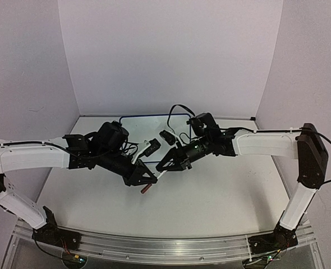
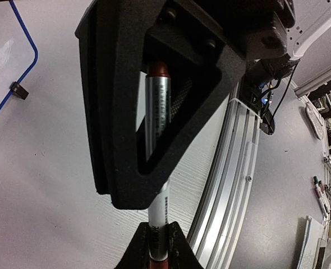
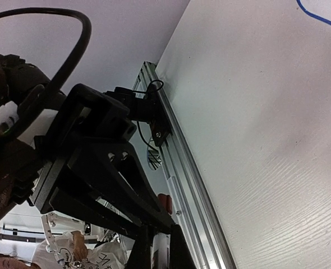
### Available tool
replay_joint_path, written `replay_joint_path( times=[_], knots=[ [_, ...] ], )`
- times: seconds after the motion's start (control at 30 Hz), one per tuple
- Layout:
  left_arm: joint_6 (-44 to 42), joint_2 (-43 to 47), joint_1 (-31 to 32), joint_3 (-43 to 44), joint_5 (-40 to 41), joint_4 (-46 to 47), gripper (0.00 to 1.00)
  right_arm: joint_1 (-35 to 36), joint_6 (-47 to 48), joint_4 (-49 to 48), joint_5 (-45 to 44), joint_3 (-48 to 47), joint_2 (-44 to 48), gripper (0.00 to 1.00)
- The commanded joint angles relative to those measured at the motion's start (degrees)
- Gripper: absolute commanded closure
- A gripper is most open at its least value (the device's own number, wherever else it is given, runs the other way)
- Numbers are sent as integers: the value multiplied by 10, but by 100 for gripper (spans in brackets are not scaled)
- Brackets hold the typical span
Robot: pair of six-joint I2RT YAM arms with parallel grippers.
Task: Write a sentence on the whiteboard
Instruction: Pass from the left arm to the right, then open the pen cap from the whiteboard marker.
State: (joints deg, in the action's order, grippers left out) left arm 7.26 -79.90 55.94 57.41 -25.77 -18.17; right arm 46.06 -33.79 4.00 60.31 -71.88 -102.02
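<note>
The whiteboard (image 1: 133, 120) lies flat at the back centre, blue-framed and mostly hidden behind both arms. Its corner and a black foot (image 2: 18, 89) show in the left wrist view (image 2: 8, 45), and its corner shows in the right wrist view (image 3: 317, 12). No sentence shows on the visible parts. Both grippers meet over the table's middle on one marker (image 2: 157, 112), a silver barrel with dark red ends. My left gripper (image 1: 148, 182) (image 2: 159, 246) is shut on one end. My right gripper (image 1: 161, 167) (image 3: 161, 252) is shut on the other end of the marker (image 3: 168, 255).
An aluminium rail (image 1: 165, 246) runs along the table's near edge, also seen in the left wrist view (image 2: 233, 185). Purple walls close in the back and sides. Cables loop above the right wrist (image 1: 179, 109). Spare markers (image 2: 321, 193) lie beyond the table.
</note>
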Motion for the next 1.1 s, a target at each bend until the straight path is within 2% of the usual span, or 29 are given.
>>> replay_joint_path(
  times=[0.0, 0.07, 0.1, 0.17, 0.37, 0.47, 0.87, 1.07],
  knots=[
    [10, -1, 1, 14, -2, 34, 53, 1, 12, -12, -38, -2, 20, 100],
    [14, 0, 1, 4, -4, 39, 36, -8, 11, -13, -52, 0, 29, 100],
    [12, -1, 1, 2, -5, 35, 32, -14, 9, -13, -55, 1, 33, 100],
    [5, -2, 1, -2, -5, 23, 29, -24, 9, -13, -58, 1, 42, 100],
    [-2, 2, 1, -20, 15, 13, 29, -33, 8, -13, -33, -3, 49, 100],
    [-3, -3, 1, -19, 32, 13, 33, -33, 7, -12, -24, -2, 50, 100],
    [-10, -25, 1, 1, 21, 30, 63, -33, 12, -1, -7, -1, 53, 100],
    [-6, -29, 1, 2, 12, 49, 69, -33, 12, 1, 3, -1, 47, 100]
  ],
)
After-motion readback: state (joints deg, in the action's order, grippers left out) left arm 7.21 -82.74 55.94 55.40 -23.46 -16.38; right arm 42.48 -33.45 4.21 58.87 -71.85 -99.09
